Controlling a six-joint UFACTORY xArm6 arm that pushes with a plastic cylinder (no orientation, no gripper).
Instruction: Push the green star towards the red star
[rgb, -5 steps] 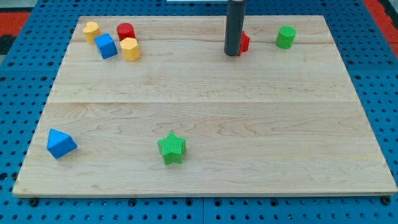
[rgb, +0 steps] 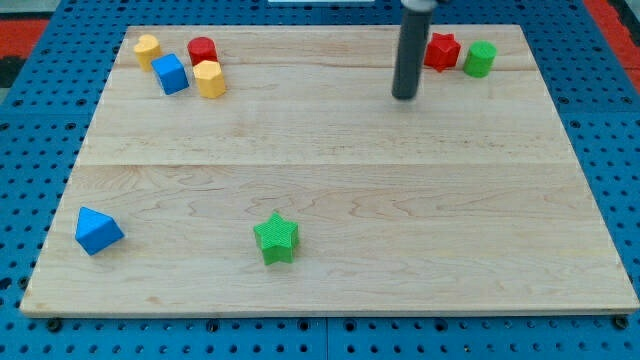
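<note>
There is no pincer on this arm, so there is nothing to open, close or grip; the work is done by my tip (rgb: 404, 97), the lower end of a dark upright rod standing on the desk (rgb: 340, 190) near the view's top, right of centre. My tip touches no block. Nearest to it, just up and to the view's right, sits the red star (rgb: 441, 51), and touching or almost touching that on its right is a green cylinder (rgb: 480, 59); the two are near the desk's top edge.

The green star (rgb: 276, 238), the block to be moved, lies well apart from my tip, low on the desk and left of centre, with open wood all around it. My tip is on the wrong side of it for the job: a push toward the red star has to start from the green star's lower left, so I judge the task barely begun, with a long diagonal run ahead.

Farther out, at the view's top left, a yellow block (rgb: 147, 48), a blue cube (rgb: 171, 74), a red cylinder (rgb: 202, 51) and a yellow hexagonal block (rgb: 209, 79) cluster together. A blue wedge-like block (rgb: 97, 230) sits alone at the lower left. None lies on the likely path.
</note>
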